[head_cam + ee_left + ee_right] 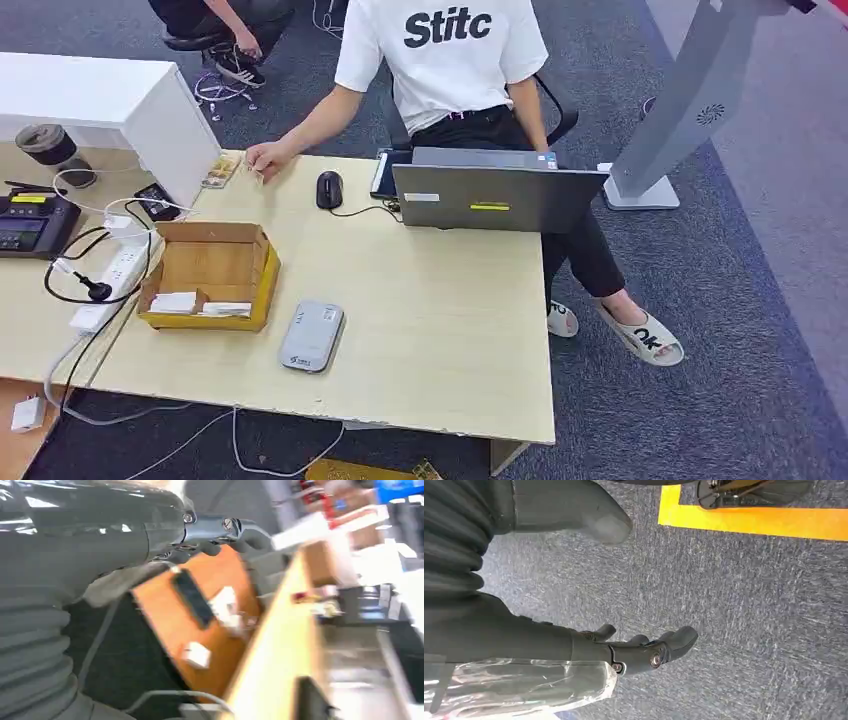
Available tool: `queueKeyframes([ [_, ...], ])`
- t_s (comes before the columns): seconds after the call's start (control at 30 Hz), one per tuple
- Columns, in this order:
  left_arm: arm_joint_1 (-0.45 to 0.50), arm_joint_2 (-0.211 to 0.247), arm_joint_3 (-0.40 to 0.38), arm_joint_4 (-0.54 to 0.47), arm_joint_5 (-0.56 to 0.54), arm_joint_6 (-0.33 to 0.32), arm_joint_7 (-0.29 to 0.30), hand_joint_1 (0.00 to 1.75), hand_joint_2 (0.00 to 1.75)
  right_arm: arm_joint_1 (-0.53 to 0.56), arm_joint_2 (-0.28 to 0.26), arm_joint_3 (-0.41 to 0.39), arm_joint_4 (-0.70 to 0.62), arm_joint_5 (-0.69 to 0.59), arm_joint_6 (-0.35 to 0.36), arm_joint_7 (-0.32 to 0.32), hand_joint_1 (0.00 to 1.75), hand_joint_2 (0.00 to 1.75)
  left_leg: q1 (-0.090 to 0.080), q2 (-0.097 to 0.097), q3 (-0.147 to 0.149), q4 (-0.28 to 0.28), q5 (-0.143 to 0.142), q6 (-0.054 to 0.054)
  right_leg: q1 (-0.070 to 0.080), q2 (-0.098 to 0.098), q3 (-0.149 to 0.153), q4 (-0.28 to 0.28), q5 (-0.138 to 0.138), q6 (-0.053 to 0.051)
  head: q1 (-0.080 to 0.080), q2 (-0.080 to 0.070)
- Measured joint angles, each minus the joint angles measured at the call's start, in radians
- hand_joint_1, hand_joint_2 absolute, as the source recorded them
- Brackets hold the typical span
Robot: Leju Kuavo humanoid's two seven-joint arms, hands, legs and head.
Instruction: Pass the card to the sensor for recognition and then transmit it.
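Note:
Several white cards (178, 301) lie in an open cardboard box (212, 234) on the left part of the wooden table (430, 330). A flat grey sensor pad (311, 336) sits just right of the box, near the table's front edge. My left hand (165, 530) hangs beside the table in a blurred wrist view, its fingers (230, 529) stretched out and holding nothing. My right hand (574, 645) hangs over grey carpet, with its thumb (606, 525) and fingers (669, 645) spread apart and nothing between them.
A person in a white T-shirt (445, 55) sits across the table, one hand (265, 160) resting on it. A grey laptop (497, 195) and a mouse (329, 189) stand at the far side. A power strip (115, 280), cables and a black terminal (35, 225) lie at the left.

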State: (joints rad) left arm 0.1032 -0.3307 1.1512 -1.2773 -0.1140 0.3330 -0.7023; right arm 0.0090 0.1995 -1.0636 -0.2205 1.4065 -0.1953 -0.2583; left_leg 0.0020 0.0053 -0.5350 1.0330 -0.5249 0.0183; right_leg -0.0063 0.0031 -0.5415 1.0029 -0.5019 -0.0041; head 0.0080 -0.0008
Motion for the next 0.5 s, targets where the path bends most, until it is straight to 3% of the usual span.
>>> queueKeyframes([
  [0.03,0.046,0.000,-0.070,-0.110,0.011,-0.046,0.000,0.00,1.75,-0.001,0.000,-0.008,0.000,0.001,0.000,0.001,0.00,1.75,0.000,0.000,0.000,0.000,0.000,0.000,0.000,0.000,0.000,0.000,0.000,0.000,0.000,0.000],
  [0.1,0.066,0.000,-0.093,-0.156,0.018,-0.063,0.000,0.00,1.75,-0.002,0.000,-0.012,0.000,0.000,0.003,0.003,0.00,1.75,0.000,0.000,0.000,0.000,0.000,0.000,0.000,0.000,0.000,0.000,0.000,0.000,0.001,0.000],
  [0.13,0.147,-0.003,-0.193,-0.325,0.037,-0.042,0.003,0.00,1.75,-0.002,0.000,-0.021,0.000,0.000,0.013,0.016,0.00,1.75,0.000,0.000,0.000,0.000,0.000,0.000,0.000,0.000,-0.001,0.000,0.000,0.000,0.000,0.000],
  [0.17,0.217,-0.008,-0.284,-0.489,-0.016,-0.045,0.021,0.00,1.75,-0.003,0.000,-0.030,0.000,0.001,0.015,0.024,0.00,1.75,0.000,0.000,-0.001,0.000,0.000,0.000,0.000,0.000,-0.001,0.000,0.000,0.000,0.001,0.000],
  [0.2,0.246,-0.009,-0.320,-0.640,-0.119,-0.097,0.043,0.00,1.75,-0.003,0.000,-0.039,0.000,0.016,0.018,0.035,0.00,1.75,0.000,0.000,-0.001,0.000,0.000,0.000,0.000,0.000,0.000,0.000,0.000,0.000,0.000,0.000],
  [0.5,0.251,-0.014,-0.328,-0.724,-0.174,-0.123,0.037,0.00,1.75,-0.005,0.000,-0.043,0.000,0.018,0.020,0.038,0.00,1.75,0.000,0.000,-0.001,0.000,0.000,0.000,0.000,0.000,-0.001,0.000,0.000,0.000,0.000,0.000],
])
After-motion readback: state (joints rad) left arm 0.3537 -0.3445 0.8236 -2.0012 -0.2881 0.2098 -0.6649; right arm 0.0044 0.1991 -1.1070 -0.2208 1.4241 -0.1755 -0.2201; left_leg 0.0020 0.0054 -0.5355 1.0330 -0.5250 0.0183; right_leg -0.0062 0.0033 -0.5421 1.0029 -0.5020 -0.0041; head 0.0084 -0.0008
